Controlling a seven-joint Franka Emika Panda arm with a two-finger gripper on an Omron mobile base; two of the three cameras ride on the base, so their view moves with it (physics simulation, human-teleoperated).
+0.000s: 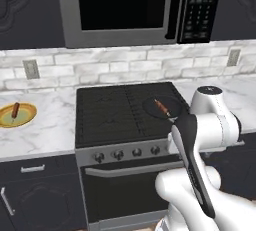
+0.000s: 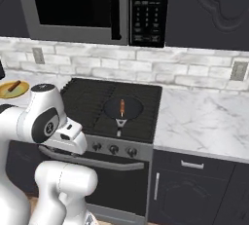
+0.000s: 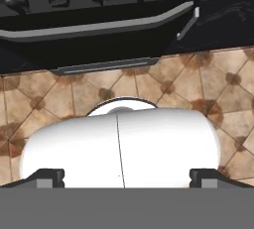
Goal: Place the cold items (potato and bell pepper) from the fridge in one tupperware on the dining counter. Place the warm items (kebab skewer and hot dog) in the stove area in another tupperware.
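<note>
Marble counter (image 1: 45, 135), skewer (image 1: 162, 106) in stove pan (image 1: 159, 108), sausage on yellow plate (image 1: 17, 115)

You see a glossy marble-veined counter (image 1: 45, 130), a matt black stove top (image 1: 115, 110), rough whitish brick backsplash (image 1: 125, 67) and brown tiled floor (image 3: 44, 99).

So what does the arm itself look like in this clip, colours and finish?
The arm is glossy white, built of rounded, bulbous links with dark joints. A black curved band runs along one link in the left base view. A round dark cap with a small white mark sits on a joint in the right base view. The gripper has two small dark finger tips.
</note>
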